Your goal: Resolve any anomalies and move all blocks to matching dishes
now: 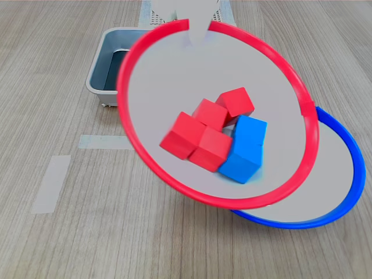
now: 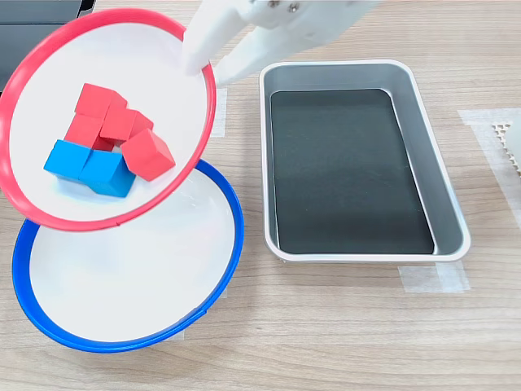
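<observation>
The grey metal tray (image 2: 423, 155) lies empty on the wooden tabletop (image 2: 326, 342) just beyond the gripper (image 2: 213, 59) at the second exterior view's right, while the blue-rimmed dish (image 2: 122, 277) rests flat, below and partly under the load. The gripper is clamped on the far rim of the red-rimmed dish (image 1: 174, 75), held raised and tilted. All six blocks, four red blocks (image 1: 203, 131) and two blue blocks (image 1: 244, 148), huddle loose near its centre, so a steeper tilt or jolt would likely spill them, or the thin rim could slip from the jaws.

White gripper (image 2: 210, 67) reaching in from above, jaws pinched — closed on red-rimmed dish (image 2: 49, 213)
</observation>
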Controlling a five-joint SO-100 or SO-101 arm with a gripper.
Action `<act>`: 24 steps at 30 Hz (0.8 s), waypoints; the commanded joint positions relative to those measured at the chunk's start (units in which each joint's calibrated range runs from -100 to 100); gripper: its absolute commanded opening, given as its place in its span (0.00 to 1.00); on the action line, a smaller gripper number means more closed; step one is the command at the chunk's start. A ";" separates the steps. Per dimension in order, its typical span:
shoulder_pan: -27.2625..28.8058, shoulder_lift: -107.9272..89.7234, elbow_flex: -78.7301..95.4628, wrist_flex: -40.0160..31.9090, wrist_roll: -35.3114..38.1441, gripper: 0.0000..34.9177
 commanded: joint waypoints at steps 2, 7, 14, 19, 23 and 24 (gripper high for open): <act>3.42 -4.66 -2.58 -0.07 0.20 0.00; 7.47 -5.51 -2.49 -0.07 1.27 0.00; 15.47 -2.95 0.42 -4.11 3.08 0.00; 18.86 -0.56 5.34 -10.06 3.08 0.00; 20.83 0.12 12.71 -17.24 3.52 0.00; 21.02 0.12 14.44 -19.22 3.52 0.00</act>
